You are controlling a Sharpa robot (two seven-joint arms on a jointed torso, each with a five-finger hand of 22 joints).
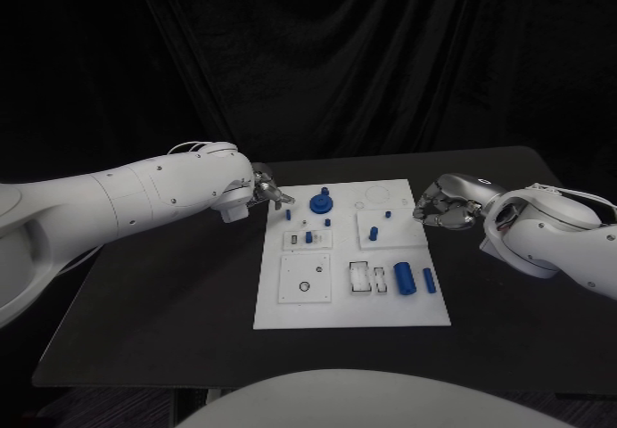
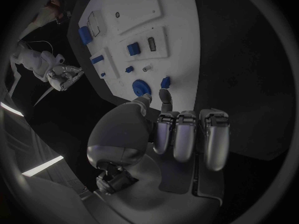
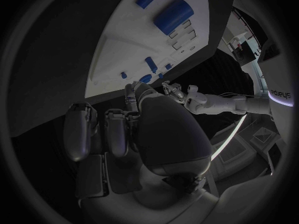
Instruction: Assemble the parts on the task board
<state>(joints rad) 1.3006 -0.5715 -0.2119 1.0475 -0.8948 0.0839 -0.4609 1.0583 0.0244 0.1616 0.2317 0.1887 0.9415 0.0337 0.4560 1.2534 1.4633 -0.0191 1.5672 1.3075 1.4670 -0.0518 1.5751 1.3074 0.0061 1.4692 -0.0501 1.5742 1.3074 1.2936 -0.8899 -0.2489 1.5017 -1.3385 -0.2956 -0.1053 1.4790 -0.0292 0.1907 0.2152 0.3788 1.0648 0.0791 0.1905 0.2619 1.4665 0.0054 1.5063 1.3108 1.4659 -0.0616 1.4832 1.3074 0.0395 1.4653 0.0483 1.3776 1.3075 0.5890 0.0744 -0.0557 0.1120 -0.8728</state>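
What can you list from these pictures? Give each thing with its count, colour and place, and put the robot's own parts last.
table: one, black, under everything.
task board: one, white, middle of the table.
round knob part: one, blue, far end of the board, near the left hand.
small pegs: a few, blue, mid-board.
fat cylinder: one, blue, near right of the board.
thin rod: one, blue, beside the cylinder.
left hand: one, silver, at the board's far left edge, holding nothing.
right hand: one, silver, off the board's right edge, fingers curled.

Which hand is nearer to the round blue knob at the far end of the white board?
Left. The left hand is just beside the round blue knob, at the board's left edge. The right hand is off the board's right edge, farther away.
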